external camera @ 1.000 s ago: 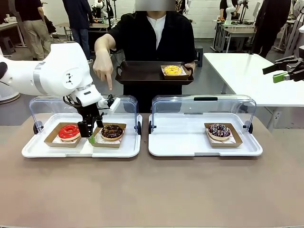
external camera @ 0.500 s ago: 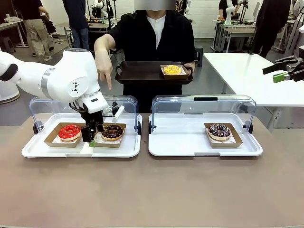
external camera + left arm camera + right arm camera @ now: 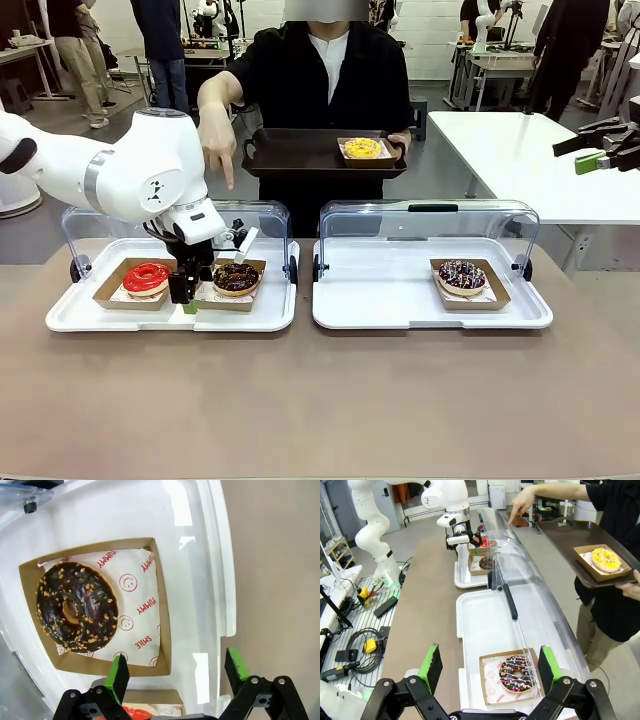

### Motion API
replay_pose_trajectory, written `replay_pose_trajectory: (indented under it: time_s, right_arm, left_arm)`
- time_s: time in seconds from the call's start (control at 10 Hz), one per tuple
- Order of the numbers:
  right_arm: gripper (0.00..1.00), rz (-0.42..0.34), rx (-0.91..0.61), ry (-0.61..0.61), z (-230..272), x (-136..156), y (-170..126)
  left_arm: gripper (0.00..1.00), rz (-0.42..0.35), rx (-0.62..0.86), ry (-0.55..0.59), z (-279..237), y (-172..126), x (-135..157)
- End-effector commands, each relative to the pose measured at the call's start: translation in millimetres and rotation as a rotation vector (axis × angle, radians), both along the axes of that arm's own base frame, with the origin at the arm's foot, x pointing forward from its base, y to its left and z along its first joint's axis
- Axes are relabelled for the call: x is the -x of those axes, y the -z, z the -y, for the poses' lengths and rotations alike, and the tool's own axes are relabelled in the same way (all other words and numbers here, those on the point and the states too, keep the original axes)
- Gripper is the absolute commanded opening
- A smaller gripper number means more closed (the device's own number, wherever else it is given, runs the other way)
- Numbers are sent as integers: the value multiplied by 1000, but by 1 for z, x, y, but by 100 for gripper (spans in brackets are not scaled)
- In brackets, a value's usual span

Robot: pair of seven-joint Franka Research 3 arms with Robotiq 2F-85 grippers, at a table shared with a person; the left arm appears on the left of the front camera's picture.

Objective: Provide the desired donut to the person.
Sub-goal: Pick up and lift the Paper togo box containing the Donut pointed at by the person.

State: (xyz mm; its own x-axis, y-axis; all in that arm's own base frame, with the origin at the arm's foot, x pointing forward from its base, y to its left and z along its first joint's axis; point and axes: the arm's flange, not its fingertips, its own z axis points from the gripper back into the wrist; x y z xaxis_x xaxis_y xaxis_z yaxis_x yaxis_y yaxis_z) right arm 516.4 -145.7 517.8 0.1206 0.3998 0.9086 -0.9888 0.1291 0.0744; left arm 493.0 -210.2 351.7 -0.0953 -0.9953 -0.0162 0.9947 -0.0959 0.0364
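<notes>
The person [image 3: 325,75] stands across the table and points a finger [image 3: 229,178] down at the left tray. Their other hand holds a dark serving tray [image 3: 300,152] carrying a yellow donut [image 3: 363,148]. On the white left tray [image 3: 120,318] lie a red donut [image 3: 146,277] and a chocolate nut donut [image 3: 237,277], each in a cardboard boat. My left gripper [image 3: 187,298] hangs open between those two. From the left wrist, the chocolate nut donut [image 3: 76,607] lies ahead of the open left gripper [image 3: 177,672]. My right gripper [image 3: 596,150] waits open at the far right.
A sprinkled chocolate donut [image 3: 461,275] sits on the right tray [image 3: 380,300]; the right wrist camera sees the same sprinkled chocolate donut [image 3: 516,672] below the right gripper [image 3: 489,667]. Clear hinged lids [image 3: 430,220] stand raised behind both trays. Bare brown tabletop [image 3: 320,400] stretches in front.
My left arm has swung a little, and its gripper has slipped slightly down between the two donuts. The pointing hand and the right arm have held still.
</notes>
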Motion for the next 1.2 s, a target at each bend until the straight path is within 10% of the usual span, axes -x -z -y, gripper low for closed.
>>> replay_pose_trajectory:
  time_s: [0.0,0.7,0.8,0.9,1.0,1.1]
  right_arm:
    - [100,-5,1,5,-1,-1,0]
    - [100,-5,1,5,-1,-1,0]
    - [100,-5,1,5,-1,-1,0]
    - [100,-5,1,5,-1,-1,0]
    - [100,-5,1,5,-1,-1,0]
    - [100,-5,1,5,-1,-1,0]
  left_arm:
    - [100,39,0,-23,-2,9,-4]
    - [100,20,-19,-47,-3,28,-15]
    - [53,22,-16,-40,-3,29,-16]
    - [46,23,-18,-42,-3,29,-16]
    - [0,26,-17,-43,-4,29,-16]
    - [0,28,-16,-45,-6,28,-16]
